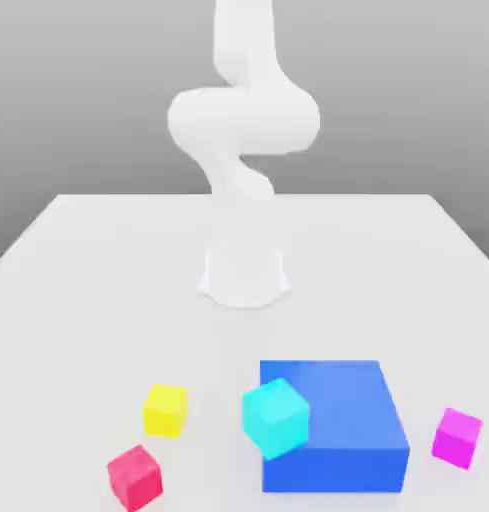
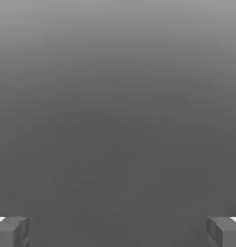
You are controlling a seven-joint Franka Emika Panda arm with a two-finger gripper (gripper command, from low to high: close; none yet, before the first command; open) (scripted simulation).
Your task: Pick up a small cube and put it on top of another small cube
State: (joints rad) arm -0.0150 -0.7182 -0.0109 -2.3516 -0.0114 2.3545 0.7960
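While my gripper (image 2: 118,231) hangs spread wide on nothing, I judge reaching comes next: descend over the yellow cube (image 1: 165,410) (nearest unobstructed).

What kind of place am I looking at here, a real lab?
Probably not: it looks like a computer-simulated tabletop. A plain white table carries flat-coloured blocks, such as the yellow cube and a big blue block, before a smooth white robot arm.

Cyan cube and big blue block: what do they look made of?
Cyan cube: flat, matte, plastic-like; uniform colour, no grain or glints. Blue block: same plain matte look. Both are simulator renders, so the actual material is open.
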